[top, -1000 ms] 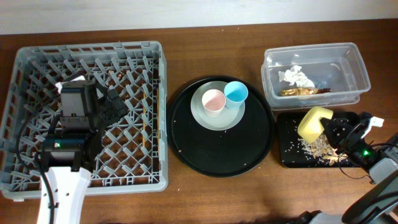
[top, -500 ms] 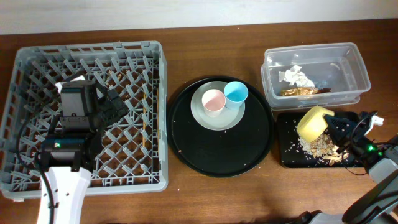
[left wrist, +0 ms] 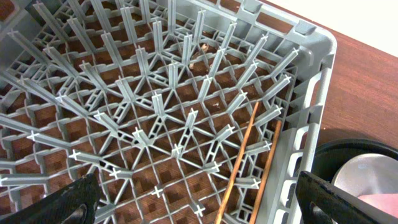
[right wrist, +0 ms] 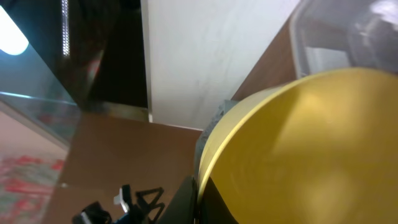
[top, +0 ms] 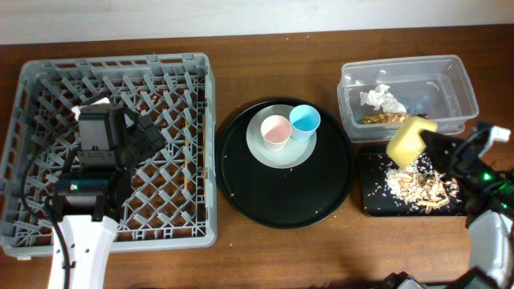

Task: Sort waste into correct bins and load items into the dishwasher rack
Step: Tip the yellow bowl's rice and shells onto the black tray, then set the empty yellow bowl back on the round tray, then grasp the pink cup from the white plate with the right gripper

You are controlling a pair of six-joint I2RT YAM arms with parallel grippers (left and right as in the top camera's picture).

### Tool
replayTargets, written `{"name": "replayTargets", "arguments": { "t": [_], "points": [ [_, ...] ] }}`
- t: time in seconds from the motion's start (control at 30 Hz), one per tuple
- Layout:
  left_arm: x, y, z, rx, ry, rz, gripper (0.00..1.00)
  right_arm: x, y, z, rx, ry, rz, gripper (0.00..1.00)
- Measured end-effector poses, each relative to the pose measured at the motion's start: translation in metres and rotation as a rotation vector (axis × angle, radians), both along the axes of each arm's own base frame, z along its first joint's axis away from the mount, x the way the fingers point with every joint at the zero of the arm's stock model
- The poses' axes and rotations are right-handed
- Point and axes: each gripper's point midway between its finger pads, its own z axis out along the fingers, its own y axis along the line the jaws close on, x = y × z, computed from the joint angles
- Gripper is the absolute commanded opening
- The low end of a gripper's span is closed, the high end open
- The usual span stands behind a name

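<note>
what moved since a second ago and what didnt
The right gripper, shut on the tipped yellow bowl, carried it from over the black tray back to the clear tub's near edge, uncovering more of the food scraps. The left gripper stayed open over the dishwasher rack; pink cup, light-blue cup and plate did not move.

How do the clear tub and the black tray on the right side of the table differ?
The clear tub is see-through with tall walls; the black tray is opaque and shallow. The tub holds a white tissue and a foil wrapper; the tray holds beige crumbs. The tub sits farther back, the tray nearer the robot. Both are rectangular and alike in footprint.
</note>
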Motion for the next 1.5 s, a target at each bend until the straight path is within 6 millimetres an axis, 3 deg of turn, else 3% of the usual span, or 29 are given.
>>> {"name": "replayTargets", "arguments": {
  "t": [0.03, 0.13, 0.2, 0.23, 0.33, 0.37, 0.43, 0.53, 0.7, 0.8, 0.93, 1.0, 1.07, 1.17, 1.27, 1.37, 1.47, 1.5],
  "points": [
    [0.0, 0.0, 0.0, 0.0, 0.001, 0.0, 0.99, 0.003, 0.014, 0.011, -0.03, -0.018, 0.02, 0.04],
    [0.0, 0.0, 0.0, 0.0, 0.0, 0.0, 0.99, 0.007, 0.086, 0.042, -0.119, -0.088, 0.139, 0.04],
    [0.0, 0.0, 0.0, -0.001, 0.0, -0.001, 0.99, 0.005, 0.133, 0.045, -0.143, -0.089, 0.214, 0.04],
    [0.0, 0.0, 0.0, 0.0, 0.0, 0.0, 0.99, -0.001, 0.171, 0.039, -0.161, -0.072, 0.286, 0.04],
    [0.0, 0.0, 0.0, 0.0, 0.0, 0.0, 0.99, -0.014, 0.222, 0.002, -0.285, 0.041, 0.33, 0.04],
    [0.0, 0.0, 0.0, -0.001, 0.001, -0.001, 0.99, -0.03, 0.249, -0.018, -0.373, 0.071, 0.385, 0.04],
    [0.0, 0.0, 0.0, 0.0, 0.002, 0.0, 0.99, -0.051, 0.274, -0.056, -0.61, 0.097, 0.394, 0.04],
    [0.0, 0.0, 0.0, 0.0, 0.001, 0.0, 0.99, -0.071, 0.298, -0.09, -0.905, 0.031, 0.397, 0.04],
    [0.0, 0.0, 0.0, 0.0, 0.0, 0.0, 0.99, -0.077, 0.307, -0.148, -1.178, 0.055, 0.408, 0.08],
    [0.0, 0.0, 0.0, 0.0, 0.0, 0.0, 0.99, -0.073, 0.304, -0.155, -1.212, 0.06, 0.393, 0.31],
    [0.0, 0.0, 0.0, 0.0, 0.001, 0.0, 0.99, -0.079, 0.302, -0.15, -1.266, 0.068, 0.456, 0.51],
    [0.0, 0.0, 0.0, 0.0, 0.001, 0.0, 0.99, -0.078, 0.302, -0.132, -1.304, 0.072, 0.496, 0.51],
    [0.0, 0.0, 0.0, 0.0, 0.001, 0.0, 0.99, -0.065, 0.302, -0.093, -1.32, 0.055, 0.499, 0.54],
    [0.0, 0.0, 0.0, 0.0, 0.001, 0.0, 0.99, -0.026, 0.289, -0.022, -1.266, 0.007, 0.392, 0.56],
    [0.0, 0.0, 0.0, 0.0, 0.0, 0.0, 0.99, 0.005, 0.267, 0.015, -1.187, -0.019, 0.337, 0.56],
    [0.0, 0.0, 0.0, 0.0, 0.0, 0.0, 0.99, 0.019, 0.256, 0.0, -1.145, 0.033, 0.392, 0.56],
    [0.0, 0.0, 0.0, 0.0, 0.0, 0.0, 0.99, 0.028, 0.263, -0.058, -1.195, 0.129, 0.546, 0.57],
    [0.0, 0.0, 0.0, 0.0, 0.0, 0.0, 0.99, 0.028, 0.266, -0.068, -1.208, 0.137, 0.575, 0.56]
  ]
}}
